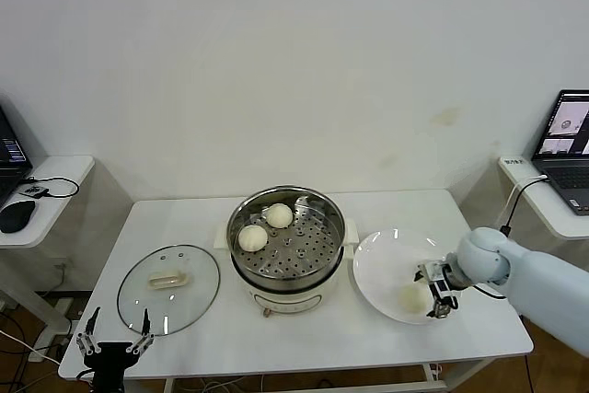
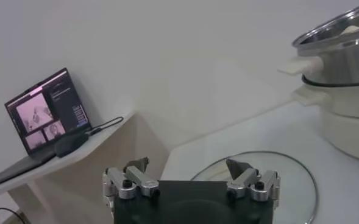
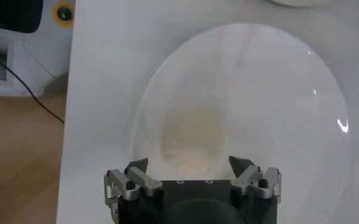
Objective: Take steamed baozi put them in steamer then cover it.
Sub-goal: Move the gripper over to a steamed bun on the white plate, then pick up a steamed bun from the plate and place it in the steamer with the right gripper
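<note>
A white table (image 1: 304, 342) is seen against a plain white wall (image 1: 276, 52). The steamer (image 1: 286, 250) stands at the tabletop's middle, uncovered, with two baozi on its perforated tray: one (image 1: 279, 215) toward the back, one (image 1: 252, 237) toward the left. Its side handles are caught in the left wrist view, above the cream base.

A white plate (image 1: 382, 260) lies just right of the steamer, near the front right corner. One baozi (image 1: 415, 297) rests on the plate's front part. The right gripper (image 1: 440, 294) is lowered over it, the fingers (image 3: 242, 167) spread wide to either side of the bun; contact cannot be made out, and nothing is lifted. Between plate and steamer nothing stands in the way.

The glass lid (image 1: 168, 288) lies flat near the front left corner, handle up, well apart from the plate. The left gripper (image 1: 114, 336) is parked at the front left edge, just beside the lid, fingers wide apart and empty.

Side shelves are seen at both ends of the table: a laptop (image 1: 563, 149) with a cable on the right one, and a mouse (image 1: 17, 215), a cable and the edge of another laptop on the left one. Wooden floor is visible below the table's right edge.
</note>
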